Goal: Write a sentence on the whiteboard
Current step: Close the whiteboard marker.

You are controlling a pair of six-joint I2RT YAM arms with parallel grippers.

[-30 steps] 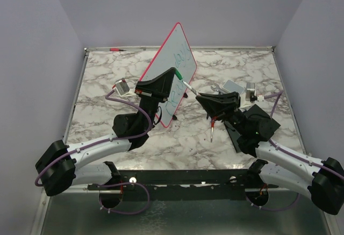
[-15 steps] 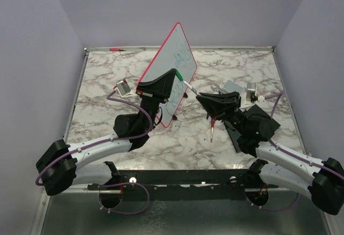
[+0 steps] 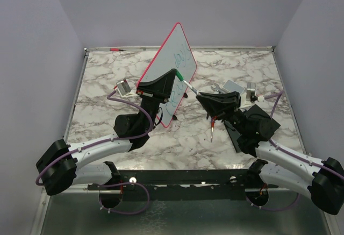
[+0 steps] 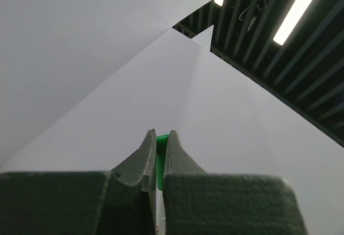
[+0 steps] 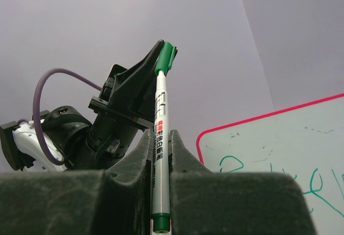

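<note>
- Clamping the marker (image 5: pixel 160 114) low on its barrel is my right gripper (image 5: pixel 159 138). Both fingers press against the tube, with no gap on either side. I judge the low hold is chosen to leave the capped end free for the other arm.
- Marker: a slim, round, smooth white plastic tube with a printed label along its length. It has a green plug at the near end and a green cap (image 5: pixel 166 56) with a clip at the far end.
- My left gripper (image 4: pixel 160 141) is pinched on that green cap, and only a sliver of green shows between the fingers. The fingers are dark grey, matte, faintly grainy and wedge-shaped, tapering to the tips.
- Judgement: the two arms grip opposite ends of one pen, roughly in line. This is the hold for pulling a cap off or seating it, and I cannot tell which. With the cap on, no writing is possible.
- The whiteboard (image 3: pixel 173 52) stands on edge on the table just behind my left gripper, tilted back. Its face is turned toward my right arm, which I judge suits a stroke from that side.
- Whether the left gripper touches the board cannot be told.
- Board: flat, glossy white, with a thin red-pink rim and rounded corners. Green handwriting (image 5: pixel 314 189) already crosses it, but it cannot be read.
- The table (image 3: pixel 242 63) is hard and smooth, white with grey marble veining. A thin red-ended pen (image 3: pixel 213 129) lies on it close under my right gripper.
- The walls beyond are plain matte lilac.
</note>
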